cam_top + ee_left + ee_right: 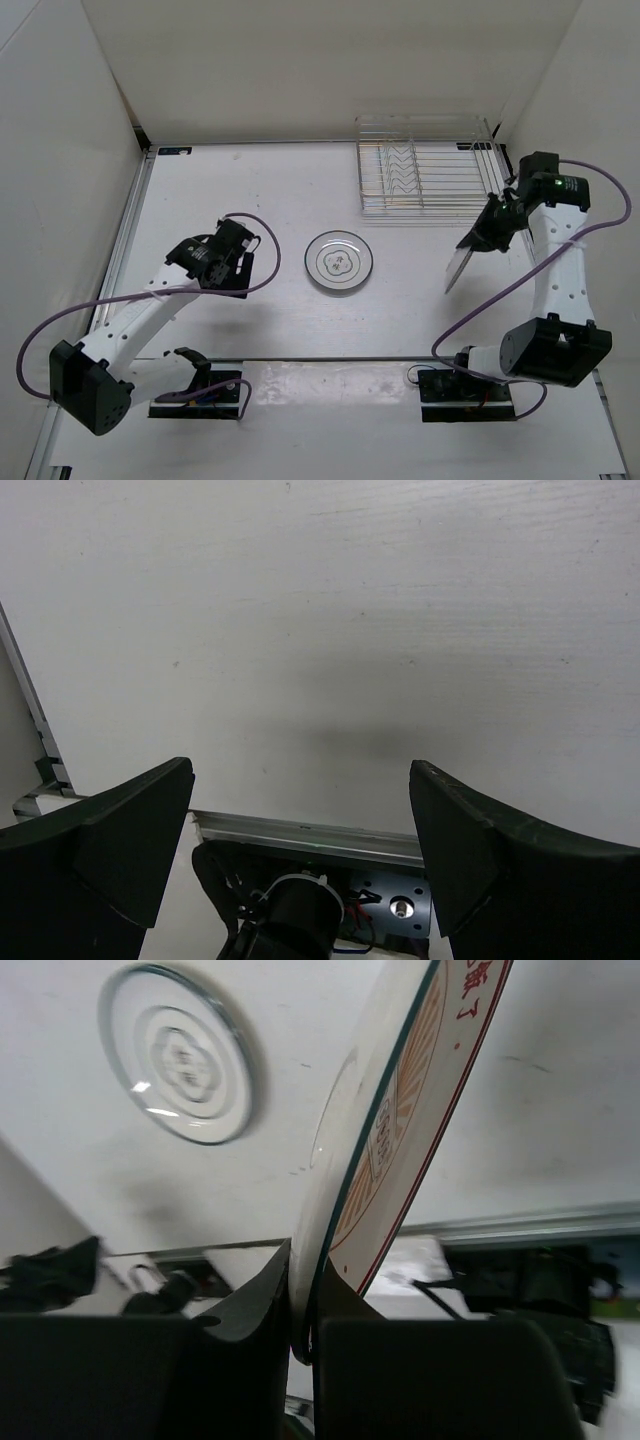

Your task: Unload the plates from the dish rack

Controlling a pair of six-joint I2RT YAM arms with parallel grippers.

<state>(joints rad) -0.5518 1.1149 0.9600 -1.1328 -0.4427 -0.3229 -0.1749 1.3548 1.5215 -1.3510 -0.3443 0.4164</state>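
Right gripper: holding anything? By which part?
Yes. The right gripper is shut on the orange-patterned plate, pinching it at the rim so that it stands on edge above the table. The left gripper is open and holds nothing.

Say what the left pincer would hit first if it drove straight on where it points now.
Probably only bare table: nothing lies between the open left pincer and the surface, though depth is unclear.

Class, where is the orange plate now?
The orange plate hangs edge-on in the right tool at the top view's right side, just in front of the rack and right of the white plate.
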